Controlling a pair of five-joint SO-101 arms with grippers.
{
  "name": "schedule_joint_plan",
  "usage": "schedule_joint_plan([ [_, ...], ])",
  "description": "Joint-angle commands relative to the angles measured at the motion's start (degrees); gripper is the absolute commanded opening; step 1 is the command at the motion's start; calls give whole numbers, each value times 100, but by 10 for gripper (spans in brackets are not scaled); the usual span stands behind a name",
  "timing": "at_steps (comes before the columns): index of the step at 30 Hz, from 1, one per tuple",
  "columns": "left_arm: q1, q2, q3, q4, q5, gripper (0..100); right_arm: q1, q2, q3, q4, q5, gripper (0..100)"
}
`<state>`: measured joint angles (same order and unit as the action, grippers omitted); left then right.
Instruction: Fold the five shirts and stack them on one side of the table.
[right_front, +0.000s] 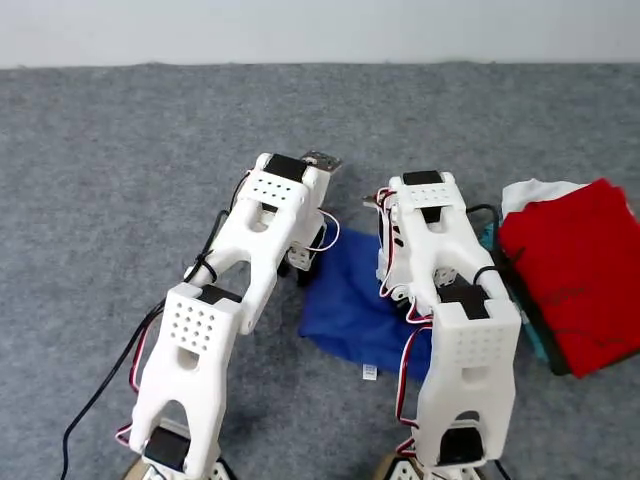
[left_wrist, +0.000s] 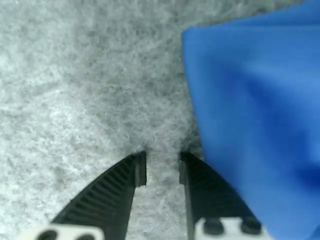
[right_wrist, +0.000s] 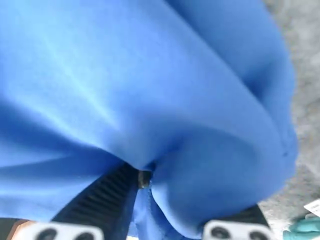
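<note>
Blue shirt (right_front: 350, 300) lies folded in a rumpled, roughly square packet on the grey table (right_front: 120, 150), in the middle between the two white arms and partly under the right one. Plain bright blue cloth with deep folds. No collar or sleeve can be made out, so I cannot tell which way it points, and the packet is about as wide as it is deep, with no clear long axis. Small white tag (right_front: 369, 372) sits at its edge nearest the arm bases.

Right gripper (right_wrist: 142, 180) is buried in the blue shirt (right_wrist: 150, 90), jaws closed with a fold of the cloth pinched between them. One finger (right_wrist: 100, 195) shows, the other is covered by cloth.

Left gripper (left_wrist: 162, 167) is low over bare table, jaws a little apart with nothing between them. The blue shirt (left_wrist: 250, 110) edge is just beside one finger (left_wrist: 200, 190).

Red shirt (right_front: 575, 270) lies folded flat at the right side of the table, long axis running near to far and slightly slanted, on top of a white shirt (right_front: 535, 190) and a teal shirt (right_front: 540, 345) peeking out beneath
</note>
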<state>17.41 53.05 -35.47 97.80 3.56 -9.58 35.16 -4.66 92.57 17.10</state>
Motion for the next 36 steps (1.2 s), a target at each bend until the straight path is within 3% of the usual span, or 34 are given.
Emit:
schedule_joint_plan([
  [1, -229, 176, 40, -114, 44, 101, -145, 347, 9, 31, -62, 224],
  [4, -229, 176, 40, -114, 44, 101, -145, 57, 9, 31, -62, 317],
  [7, -237, 176, 40, -114, 44, 101, -145, -259, 26, 31, -44, 333],
  [11, -237, 176, 40, -114, 44, 101, -136, -409, 35, 31, -9, 249],
  [16, -237, 176, 48, -114, 44, 101, -136, -409, 79, 22, 273, 9],
  [21, -237, 176, 48, -114, 44, 101, -40, -488, 35, 136, 316, 9],
  [28, -237, 176, 48, -114, 44, 101, 875, -1332, -862, 664, 308, 9],
  [36, -237, 176, 48, -114, 44, 101, 1640, -1903, -1556, 189, -510, 9],
])
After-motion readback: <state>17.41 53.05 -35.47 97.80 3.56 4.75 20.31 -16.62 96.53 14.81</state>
